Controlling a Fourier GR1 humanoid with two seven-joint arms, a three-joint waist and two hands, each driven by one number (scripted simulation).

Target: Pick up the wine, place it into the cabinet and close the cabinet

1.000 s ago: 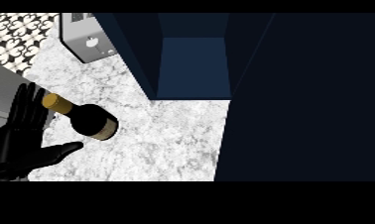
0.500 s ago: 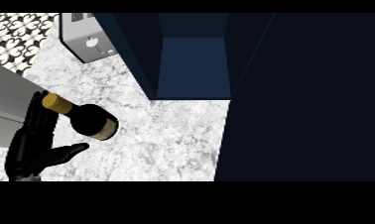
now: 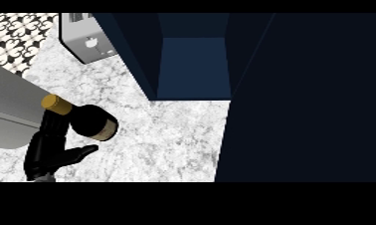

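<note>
The wine bottle [image 3: 92, 122] is dark with a gold neck [image 3: 55, 103] and stands on the marble counter [image 3: 169, 139] at the left. My left hand [image 3: 50, 149] is right against the bottle's left side, fingers fairly straight and open, thumb [image 3: 79, 152] poking out to the right under the bottle. A grey object [image 3: 15, 112] fills the left edge behind it. The dark blue cabinet [image 3: 195, 64] stands open at the middle top, its inside bare. Its door [image 3: 301, 99] is swung out and covers the right half of the view. My right hand does not show.
A grey appliance [image 3: 88, 45] sits at the upper left beside the cabinet's left wall. Behind it is a black and white patterned wall [image 3: 22, 35]. Bare marble lies between the bottle and the cabinet's opening.
The left hand has turned and closed in on the bottle's side, and more of the grey object has come into view at the left edge. The bottle has hardly shifted.
</note>
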